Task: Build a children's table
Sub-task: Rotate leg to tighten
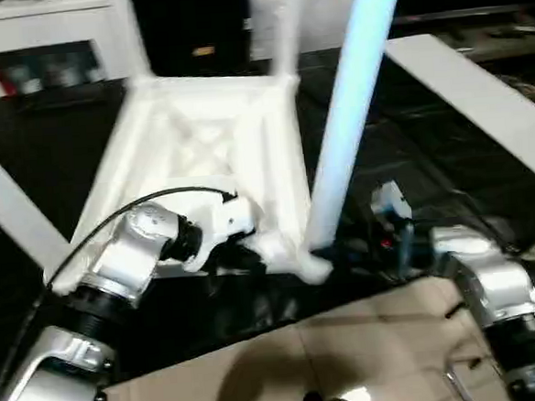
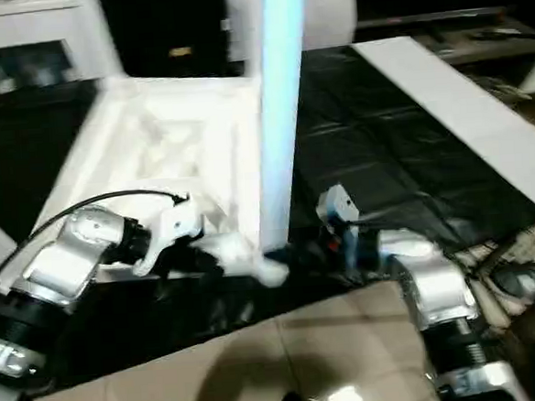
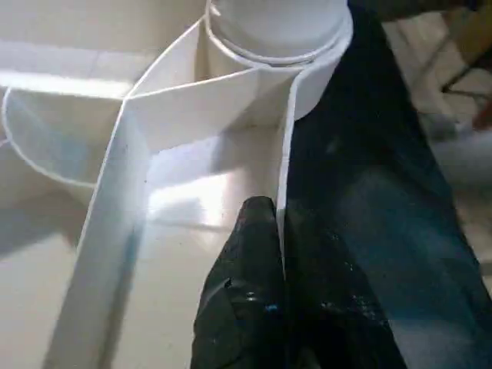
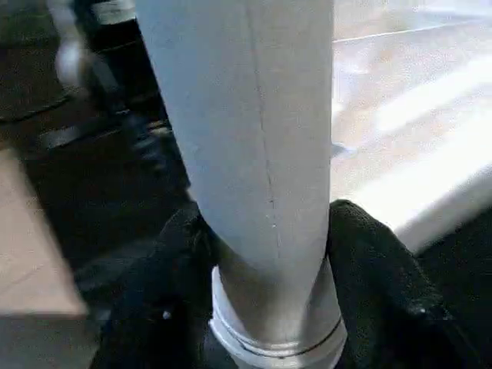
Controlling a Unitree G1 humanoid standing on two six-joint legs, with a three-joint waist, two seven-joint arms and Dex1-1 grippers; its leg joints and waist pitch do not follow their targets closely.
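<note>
Both your grippers are on the upturned children's table [image 1: 213, 145], at its near right corner.

The table lies top-down on the black sheet [image 1: 401, 145], ribbed underside up. One leg [image 1: 349, 112] stands in the near right corner socket, leaning slightly to the right as it rises; another leg [image 1: 278, 25] rises at the far right corner. Your left gripper [image 3: 280, 254] is clenched on the thin side wall of the tabletop just short of that near socket, one finger inside the rim and one outside. Your right gripper [image 4: 269, 269] is grasping the near leg low down, just above the socket collar, a black finger [image 4: 384, 269] on each side. A flat white board [image 1: 480, 94] lies on the sheet to the right, and a white cabinet [image 1: 45, 42] stands at the far left.
</note>
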